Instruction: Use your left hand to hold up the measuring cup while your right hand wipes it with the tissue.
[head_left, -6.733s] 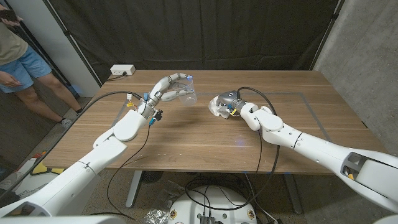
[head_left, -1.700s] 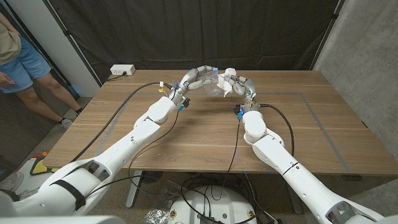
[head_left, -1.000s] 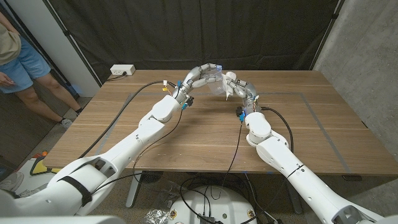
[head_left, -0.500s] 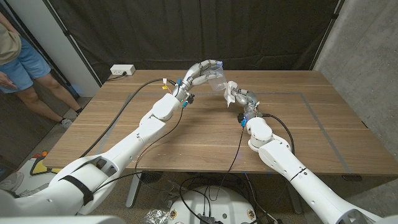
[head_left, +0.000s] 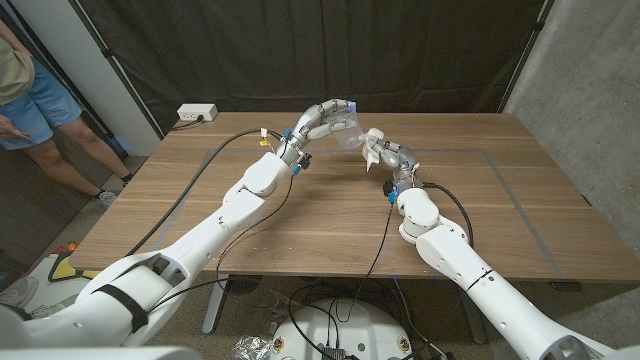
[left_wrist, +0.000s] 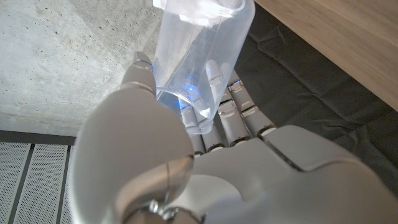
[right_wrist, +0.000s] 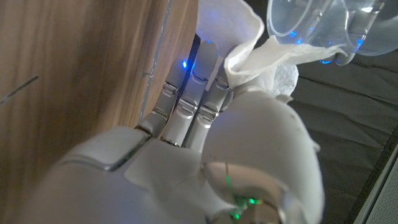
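Observation:
My left hand (head_left: 322, 118) grips the clear plastic measuring cup (head_left: 349, 129) and holds it up above the far middle of the table. In the left wrist view the cup (left_wrist: 202, 56) sits between my thumb and fingers (left_wrist: 227, 102). My right hand (head_left: 392, 158) holds a crumpled white tissue (head_left: 374, 141) just right of the cup. In the right wrist view the tissue (right_wrist: 261, 53) touches the cup's rim (right_wrist: 298, 28), with my right hand (right_wrist: 205, 118) wrapped around the tissue's lower part.
The wooden table (head_left: 300, 220) has a grey tape outline (head_left: 500, 160) on its right half. A white power strip (head_left: 197, 113) lies at the far left corner. A person (head_left: 30, 95) stands off the table's left side. Dark curtain hangs behind.
My right hand with the tissue has drawn back down and to the right from the cup over the last second. The left hand lifted the cup slightly and holds it steady.

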